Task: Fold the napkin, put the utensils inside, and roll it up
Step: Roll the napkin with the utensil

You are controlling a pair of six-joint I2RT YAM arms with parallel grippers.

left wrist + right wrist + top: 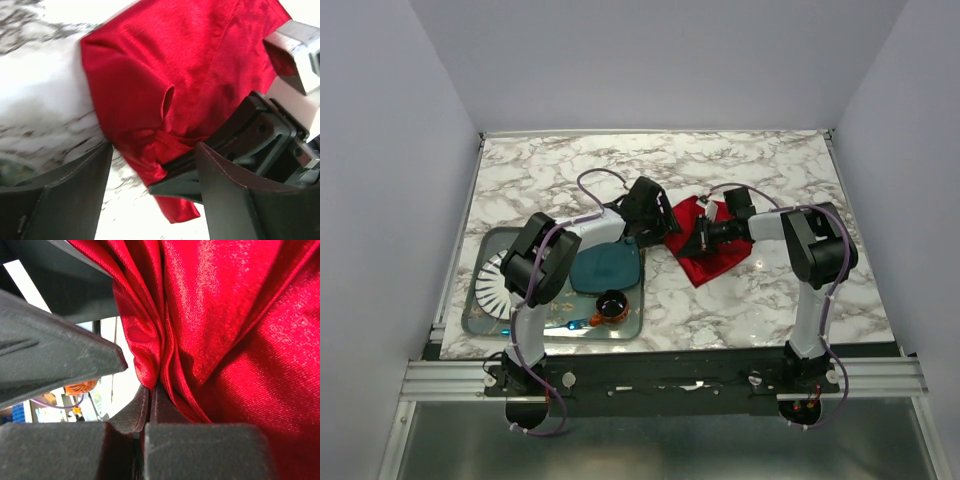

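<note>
Napkin (712, 258) lies bunched on the marble surface (770, 170), at the tray's (625, 322) 2 o'clock. Right hand (150, 392) is clamped on a gathered fold, probably to lift an edge for folding. Left hand (152, 150) hovers at the cloth's 9 o'clock, fingers spread, gripping nothing.

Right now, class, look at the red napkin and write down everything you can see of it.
The napkin is bright red, satiny cloth with a slight sheen. It lies crumpled and partly folded on the marble table, with several soft creases. The right gripper is shut on a bunched fold at its edge. The left gripper is open close by that fold, not gripping the cloth. No fork shows on it.
</note>
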